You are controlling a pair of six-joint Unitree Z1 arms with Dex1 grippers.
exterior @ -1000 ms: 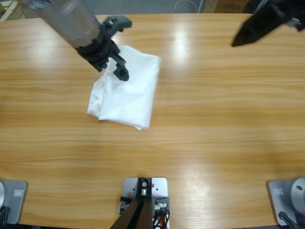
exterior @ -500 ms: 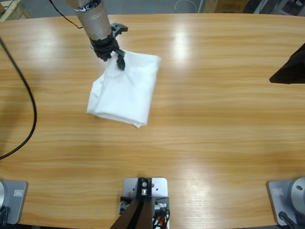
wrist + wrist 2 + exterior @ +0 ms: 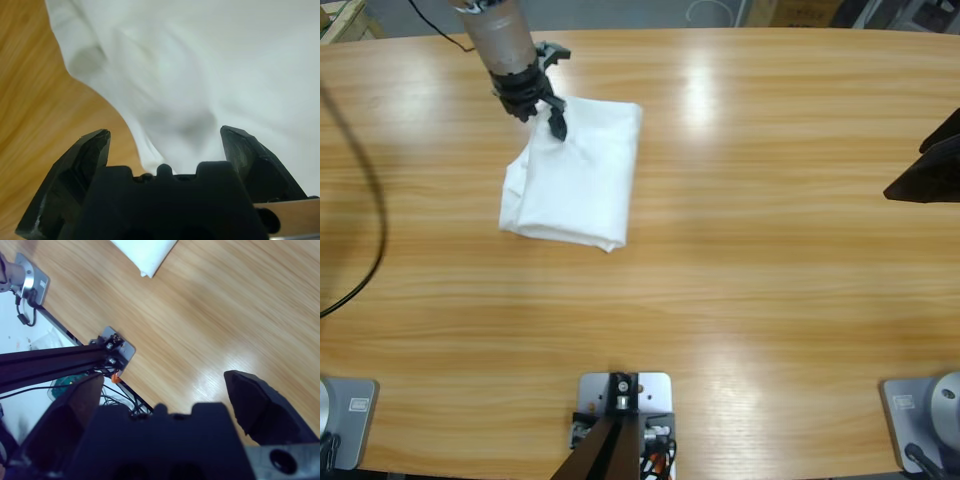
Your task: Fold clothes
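I have the left gripper (image 3: 552, 112) at the far corner of the T-shirt (image 3: 575, 180), jaws apart over the cloth — pressing on it to slide it over the table. The shirt lies folded on the surface (image 3: 770, 260). The right gripper (image 3: 165, 385), jaws apart, hangs clear.

left arm (image 3: 500, 35): silver-grey tube; black cable | left hand (image 3: 542, 100): black

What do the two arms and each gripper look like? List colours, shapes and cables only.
The left arm is a silver-grey cylinder ending in a black wrist, with a thin black cable looping over the table beside it. The left gripper has two chunky, angular black jaws rising from a blocky black body. The right gripper looks the same; in the high view it shows only as a black wedge.
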